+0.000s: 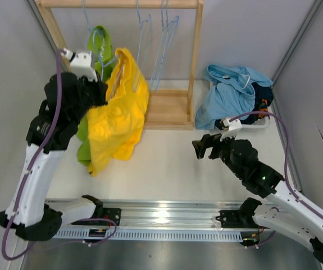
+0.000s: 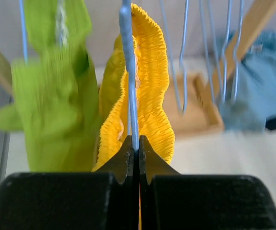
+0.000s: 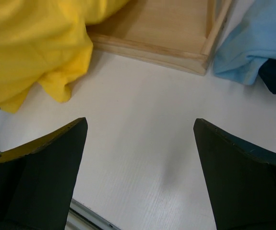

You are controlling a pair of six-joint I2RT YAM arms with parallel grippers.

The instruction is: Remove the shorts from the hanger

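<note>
white tabletop (image 1: 167, 163) between grey walls (image 1: 15, 50), wooden rack (image 1: 195, 56) at the back. yellow shorts (image 1: 119, 115) and green shorts (image 1: 100, 42) hang at its left, bare wire hangers (image 1: 162, 50) beside them. left gripper (image 2: 134, 143) is clenched on the yellow waistband (hanger wire right at its tips). light blue shorts (image 1: 228, 95) lie heaped over navy shorts (image 1: 264, 93) right of the rack. right gripper (image 1: 199, 147) gapes wide above the table.

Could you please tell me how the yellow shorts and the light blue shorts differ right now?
The yellow shorts hang from a blue wire hanger on the wooden rack; the light blue shorts lie heaped on the table right of it, off any hanger. The left gripper is shut at the yellow shorts' waistband; nothing grips the light blue shorts. Both are soft fabric shorts.
</note>
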